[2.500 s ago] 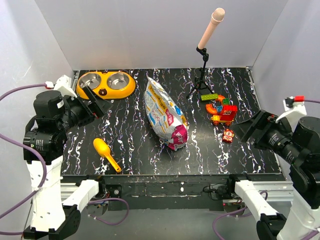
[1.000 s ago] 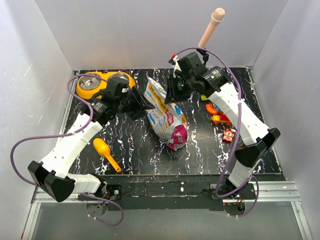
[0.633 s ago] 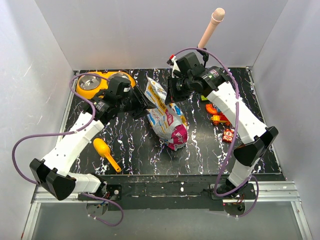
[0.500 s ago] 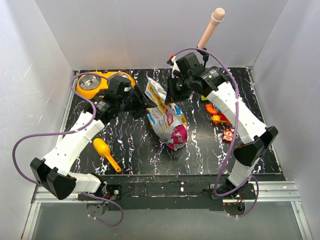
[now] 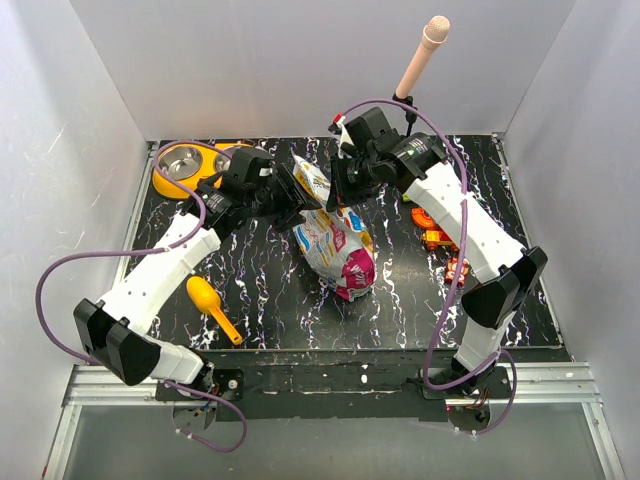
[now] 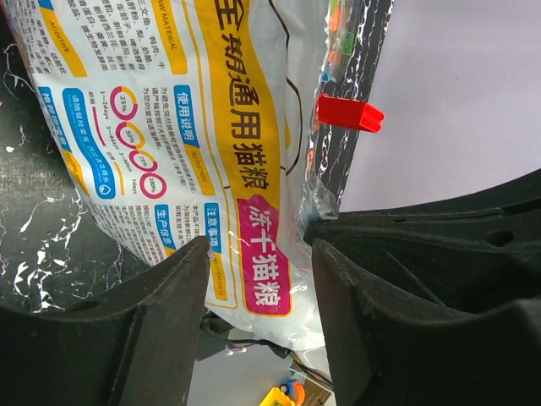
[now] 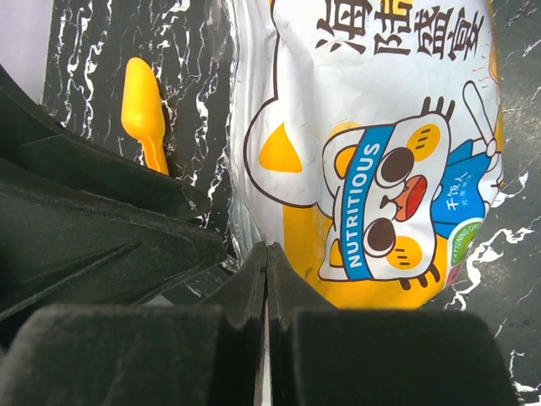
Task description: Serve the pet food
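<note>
The pet food is hidden inside its white, yellow and pink printed bag (image 5: 337, 240), which lies along the middle of the black marbled table. A cartoon cat shows on the bag (image 7: 380, 127) in the right wrist view and printed text on the bag (image 6: 211, 127) in the left wrist view. My right gripper (image 5: 336, 193) is at the bag's far end, and the right gripper (image 7: 267, 249) is shut on the thin top edge. My left gripper (image 5: 291, 196) is at the same end from the left. The left gripper (image 6: 258, 245) is open, with the bag's corner between its fingers.
An orange double bowl (image 5: 168, 178) sits at the far left corner. An orange scoop (image 5: 212, 305) lies near the left front, and the scoop (image 7: 144, 114) also shows in the right wrist view. Toy bricks (image 5: 440, 228) lie to the right, and a microphone on a stand (image 5: 420, 60) is behind them.
My right gripper has closed onto the bag's top edge. My left arm has shifted right, up to the bag's end.
</note>
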You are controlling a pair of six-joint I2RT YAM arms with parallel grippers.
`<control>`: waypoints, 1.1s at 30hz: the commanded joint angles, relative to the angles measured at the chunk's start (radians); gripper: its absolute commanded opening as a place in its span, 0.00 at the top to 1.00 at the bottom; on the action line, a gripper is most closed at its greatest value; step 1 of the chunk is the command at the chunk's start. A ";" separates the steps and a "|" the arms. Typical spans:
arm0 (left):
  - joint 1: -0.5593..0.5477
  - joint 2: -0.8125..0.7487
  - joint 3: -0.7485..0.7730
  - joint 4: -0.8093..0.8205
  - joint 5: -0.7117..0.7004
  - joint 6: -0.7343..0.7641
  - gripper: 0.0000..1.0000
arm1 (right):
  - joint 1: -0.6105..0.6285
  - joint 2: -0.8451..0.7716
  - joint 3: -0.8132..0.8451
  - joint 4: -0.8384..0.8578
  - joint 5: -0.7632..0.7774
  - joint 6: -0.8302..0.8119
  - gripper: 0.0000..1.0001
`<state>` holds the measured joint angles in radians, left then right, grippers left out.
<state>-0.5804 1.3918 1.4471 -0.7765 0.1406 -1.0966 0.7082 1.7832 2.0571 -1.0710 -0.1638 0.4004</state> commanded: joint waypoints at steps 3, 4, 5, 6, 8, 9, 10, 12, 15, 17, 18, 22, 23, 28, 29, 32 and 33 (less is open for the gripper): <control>-0.009 -0.014 0.027 0.026 -0.004 -0.003 0.53 | -0.001 -0.074 -0.087 0.075 -0.097 0.233 0.99; -0.009 -0.019 0.016 0.031 -0.006 -0.008 0.54 | -0.001 -0.085 -0.109 0.097 -0.111 0.264 0.99; -0.009 -0.023 0.007 0.043 -0.006 -0.011 0.55 | -0.003 -0.096 -0.133 0.115 -0.117 0.291 0.99; -0.009 -0.024 -0.001 0.052 -0.003 -0.017 0.55 | -0.003 -0.102 -0.149 0.132 -0.123 0.305 0.99; -0.009 -0.014 -0.002 0.060 -0.006 -0.019 0.55 | -0.003 -0.100 -0.149 0.131 -0.111 0.305 0.99; -0.009 -0.007 0.002 0.062 -0.007 -0.019 0.56 | -0.003 -0.099 -0.141 0.123 -0.106 0.298 0.99; -0.009 -0.001 0.006 0.065 -0.009 -0.016 0.57 | -0.003 -0.096 -0.134 0.115 -0.102 0.290 0.99; -0.009 0.018 0.015 0.063 -0.012 -0.005 0.61 | -0.003 -0.100 -0.129 0.112 -0.085 0.285 0.99; -0.009 0.024 0.010 0.057 -0.019 -0.011 0.70 | -0.003 -0.113 -0.141 0.118 -0.072 0.291 0.99; -0.009 0.016 0.006 0.059 -0.021 -0.008 0.70 | -0.003 -0.113 -0.141 0.109 -0.059 0.295 0.99; -0.009 0.010 0.006 0.059 -0.022 -0.005 0.69 | -0.004 -0.113 -0.140 0.100 -0.049 0.291 0.99; -0.007 -0.022 -0.028 0.065 -0.032 -0.011 0.63 | -0.010 -0.114 -0.137 0.097 -0.042 0.287 0.99; -0.009 -0.025 -0.036 0.069 -0.033 -0.017 0.64 | -0.010 -0.113 -0.135 0.095 -0.045 0.285 0.99; -0.009 -0.004 -0.034 0.085 -0.013 -0.025 0.67 | -0.015 -0.107 -0.124 0.098 -0.057 0.288 0.99; -0.009 0.001 -0.030 0.085 -0.012 -0.023 0.67 | -0.016 -0.107 -0.124 0.098 -0.060 0.290 0.99; -0.009 0.007 -0.033 0.092 -0.015 -0.020 0.66 | -0.016 -0.100 -0.121 0.106 -0.086 0.291 0.99; -0.009 0.015 -0.033 0.094 -0.010 -0.020 0.66 | -0.016 -0.100 -0.117 0.105 -0.089 0.293 0.99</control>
<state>-0.5846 1.4067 1.4155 -0.6998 0.1310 -1.1217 0.6933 1.7096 1.9194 -0.9657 -0.2134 0.6815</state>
